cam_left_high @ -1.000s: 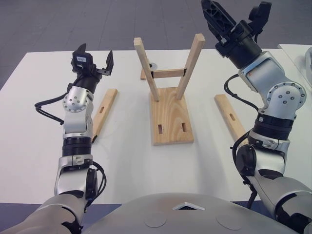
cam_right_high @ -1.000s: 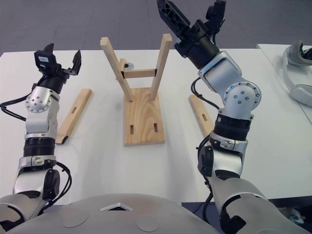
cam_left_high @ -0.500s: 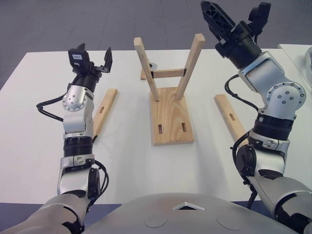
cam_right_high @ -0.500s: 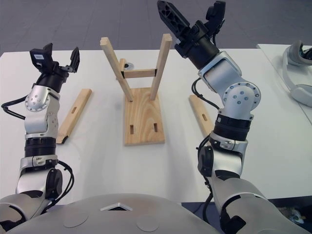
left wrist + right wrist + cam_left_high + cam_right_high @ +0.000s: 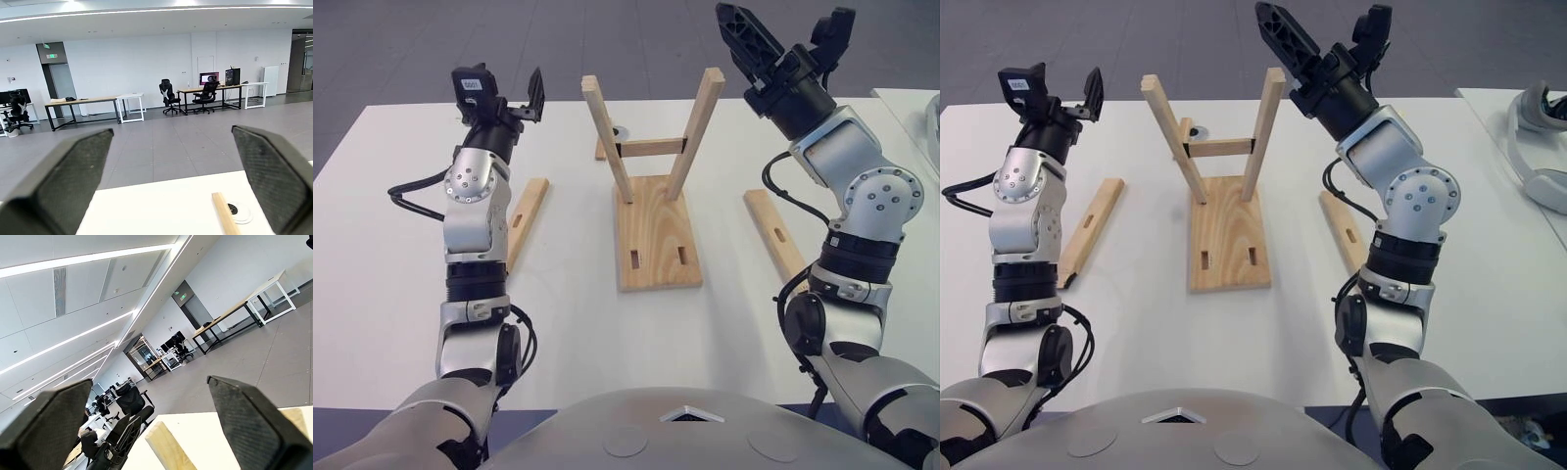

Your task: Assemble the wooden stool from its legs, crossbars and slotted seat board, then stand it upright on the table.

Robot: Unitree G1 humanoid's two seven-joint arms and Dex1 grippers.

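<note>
From the head's left eye, the seat board lies flat in the middle of the white table. Two legs stand in its far slots, leaning a little away from each other, and a crossbar joins them near half height. The two near slots of the board are open. One loose leg lies flat to the left of the board and another loose leg lies flat to the right, both apart from it. The left gripper is raised above the far left part of the table with its fingers spread wide and nothing between them. The right gripper is higher, beyond the right standing leg, also spread wide and holding nothing.

The right eye adds a white device on a neighbouring table.

In the left wrist view, the two dark pads are far apart; between them I see the table's far edge, a loose crossbar and a round fitting.

In the right wrist view, the pads are wide too, with a leg's end between them
</note>
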